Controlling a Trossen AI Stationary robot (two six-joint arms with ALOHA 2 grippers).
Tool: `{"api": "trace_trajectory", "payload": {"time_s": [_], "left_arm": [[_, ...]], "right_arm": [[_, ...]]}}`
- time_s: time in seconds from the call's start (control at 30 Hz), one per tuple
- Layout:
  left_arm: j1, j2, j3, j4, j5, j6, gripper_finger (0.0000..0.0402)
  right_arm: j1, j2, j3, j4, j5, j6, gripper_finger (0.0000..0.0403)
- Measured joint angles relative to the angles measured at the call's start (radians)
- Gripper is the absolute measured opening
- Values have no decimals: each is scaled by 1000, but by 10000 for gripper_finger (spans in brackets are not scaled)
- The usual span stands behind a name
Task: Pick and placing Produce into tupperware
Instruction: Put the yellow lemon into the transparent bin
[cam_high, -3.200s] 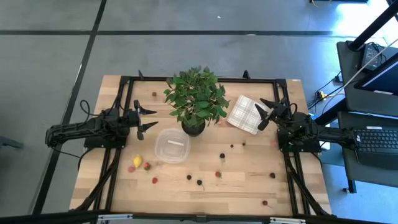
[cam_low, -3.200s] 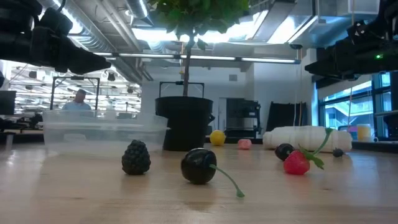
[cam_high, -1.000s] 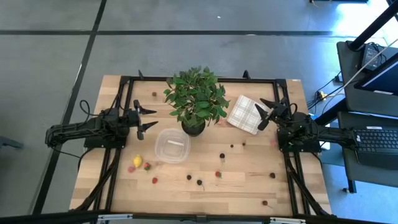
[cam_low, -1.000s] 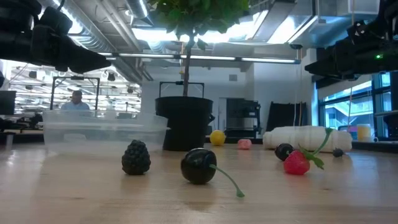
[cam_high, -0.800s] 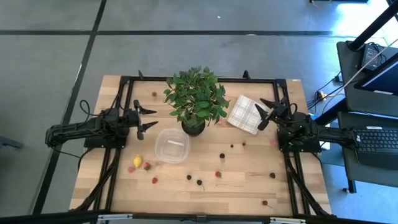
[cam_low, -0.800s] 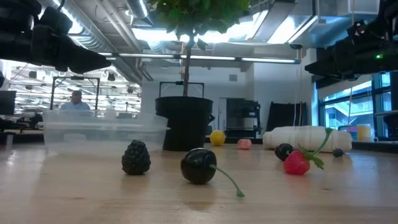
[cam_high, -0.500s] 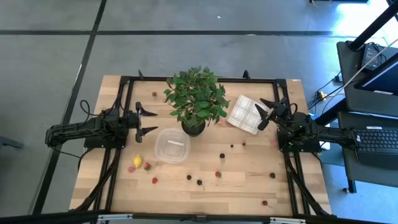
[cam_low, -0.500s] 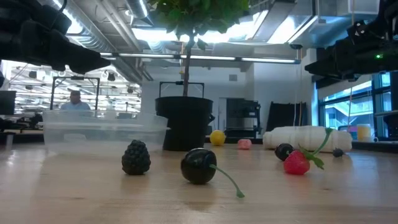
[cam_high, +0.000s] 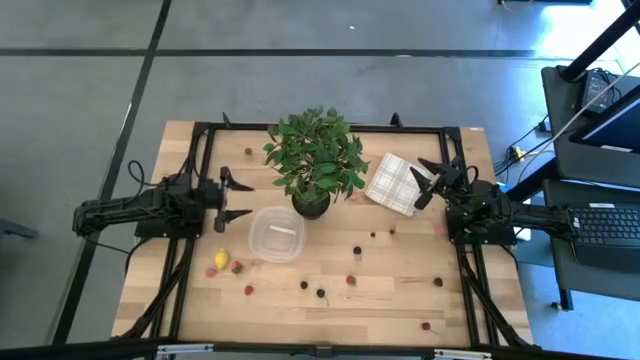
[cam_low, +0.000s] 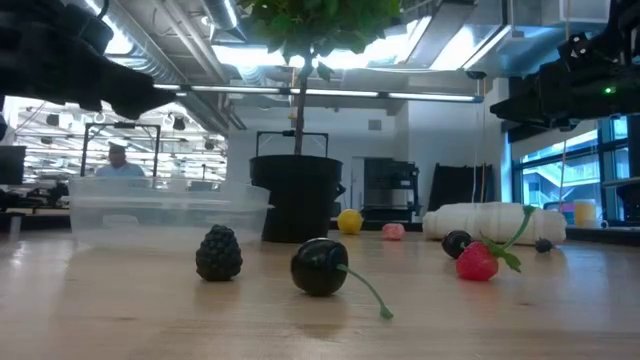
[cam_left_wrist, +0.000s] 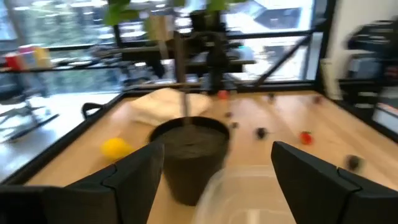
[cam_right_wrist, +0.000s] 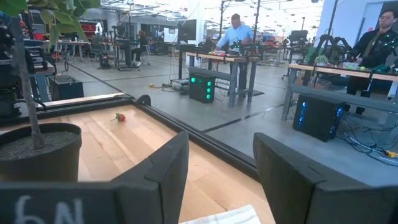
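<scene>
From above, we are seeing the tupperware (cam_high: 277, 234) sitting just in front of the potted plant (cam_high: 314, 160), holding no fruit as far as we can tell, while the produce (cam_high: 221, 258) is lying scattered over the table (cam_high: 400, 290) to the container's left, right and front. The left gripper (cam_high: 228, 198) is hovering just to the left of the tupperware with its fingers spread and nothing between them; the right gripper (cam_high: 432, 180) is waiting well to the container's right, over the checked cloth (cam_high: 397, 183), also parted and empty. At table height, we are looking past a blackberry (cam_low: 219, 253), a cherry (cam_low: 319, 266) and a strawberry (cam_low: 478, 261) lying in front of the tupperware (cam_low: 165, 217). Through the left wrist, the spread fingers (cam_left_wrist: 140, 171) are framing the plant pot (cam_left_wrist: 191, 155) and the container's rim (cam_left_wrist: 249, 193). Through the right wrist, the fingers (cam_right_wrist: 163, 167) are standing apart, with a red piece (cam_right_wrist: 120, 117) beyond the pot. We judge that the first pick is only starting: the left arm next needs to swing down toward the yellow and red pieces left of the container and close on one.
</scene>
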Motion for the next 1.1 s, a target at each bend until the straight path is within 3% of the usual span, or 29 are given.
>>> {"api": "trace_trajectory", "payload": {"time_s": [0.23,0.43,0.5,0.63,0.73,0.93,1.1], "left_arm": [[-59,54,71,-46,-11,-4,289],[-150,193,202,-76,-195,-91,289],[-184,247,275,-99,-200,-82,289],[-258,366,442,-299,-195,-3,289],[-300,468,572,-454,-212,-36,289],[-328,660,843,-830,-357,-397,288],[-330,826,1001,-1170,-372,-603,288]], "right_arm": [[0,0,0,2,0,2,182],[0,0,0,6,0,3,182],[0,0,0,6,0,3,182],[0,0,0,6,0,3,182],[0,0,0,5,0,3,182],[0,0,0,5,0,3,182],[0,0,0,5,0,3,182]]}}
